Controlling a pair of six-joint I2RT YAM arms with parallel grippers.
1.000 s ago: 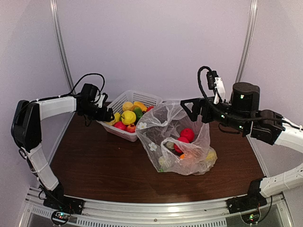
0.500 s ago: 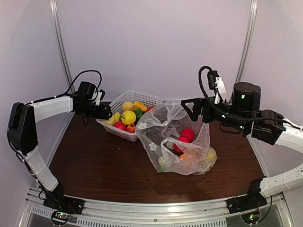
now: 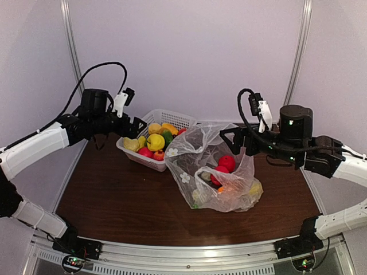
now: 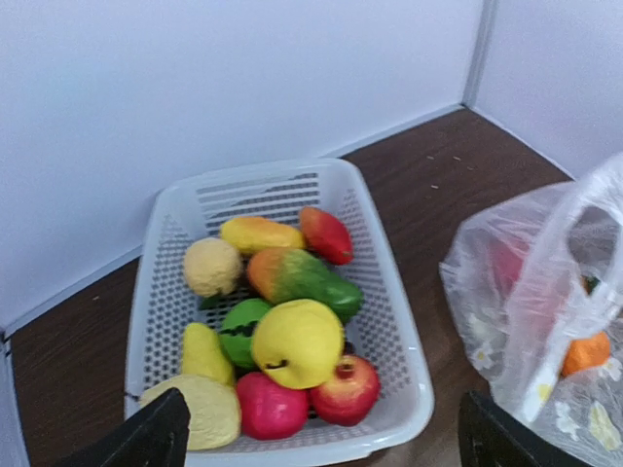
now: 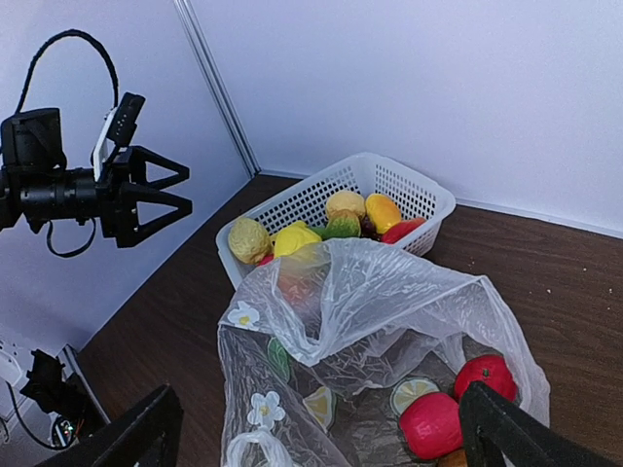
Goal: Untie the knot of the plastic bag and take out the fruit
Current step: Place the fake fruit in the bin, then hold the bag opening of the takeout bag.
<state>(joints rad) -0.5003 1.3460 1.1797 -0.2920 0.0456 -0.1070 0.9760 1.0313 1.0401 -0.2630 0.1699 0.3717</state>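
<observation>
The plastic bag [image 3: 189, 163] sits mid-table, clear and crinkly, its mouth gaping open [image 5: 389, 292]. No knot shows; one handle loop [image 5: 251, 449] hangs loose at the near side. Fruit lies inside the bag: two red pieces [image 3: 226, 162] [image 5: 433, 425], an orange one [image 4: 585, 352] and a yellow-green one [image 3: 254, 188]. My left gripper [image 3: 139, 127] hovers open and empty above the basket's left end, also seen in the right wrist view [image 5: 187, 189]. My right gripper [image 3: 228, 137] hangs open and empty above the bag's right shoulder, looking down into it [image 5: 316, 433].
A white lattice basket [image 3: 180, 119] [image 4: 421, 394] stands at the back left, touching the bag, with several toy fruits in it. Walls and metal corner posts close in the back and both sides. Bare brown tabletop [image 3: 114, 200] lies in front of the basket and the bag.
My left arm has lifted its gripper up and away from the basket's left corner, and its jaws have spread a little wider. The right gripper has dipped slightly; the bag has not moved.
</observation>
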